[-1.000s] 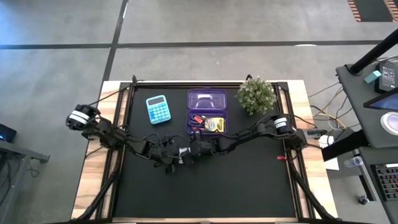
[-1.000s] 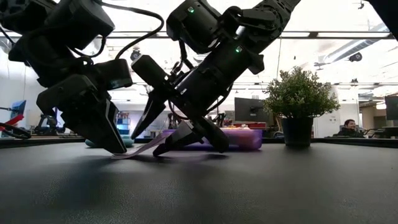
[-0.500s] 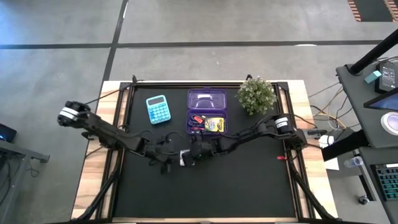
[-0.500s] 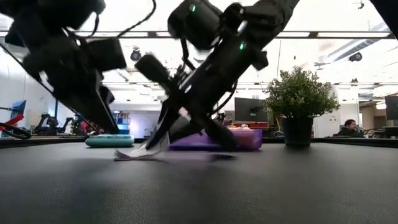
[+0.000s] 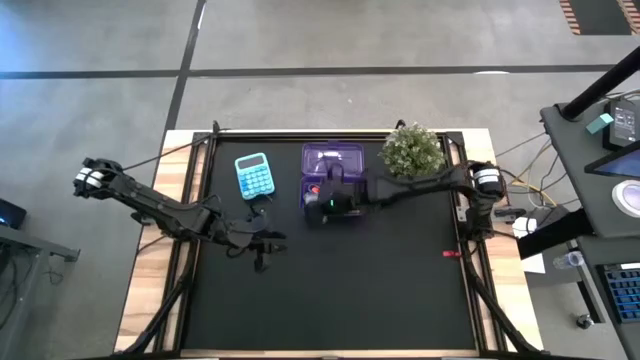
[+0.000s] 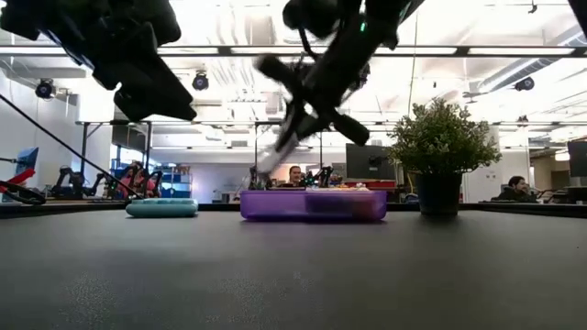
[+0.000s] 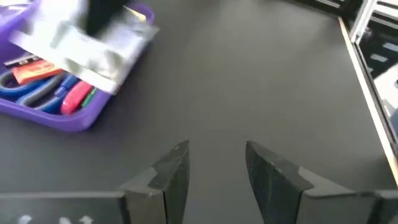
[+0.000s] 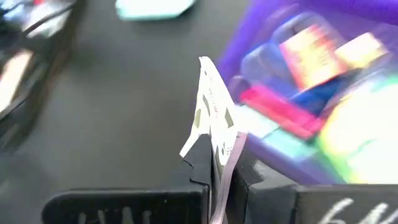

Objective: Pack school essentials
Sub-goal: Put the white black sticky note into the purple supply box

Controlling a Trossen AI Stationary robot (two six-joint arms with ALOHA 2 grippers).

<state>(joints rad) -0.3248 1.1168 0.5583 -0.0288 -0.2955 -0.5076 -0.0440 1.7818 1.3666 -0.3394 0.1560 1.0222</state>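
Right gripper (image 8: 219,167) is clenched on the small white patterned packet (image 8: 212,115), held above the purple case (image 5: 333,160). Left gripper (image 7: 214,163) hangs released over bare mat, left of the case.

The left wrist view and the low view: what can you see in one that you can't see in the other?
Only the left wrist view shows what lies inside the purple box: blue-handled scissors and a red marker. It also shows the left gripper open over bare mat.

Only the low view shows the potted plant, the teal calculator and people in the room behind.

Both show the purple box and the white packet, carried above the box by the right gripper.
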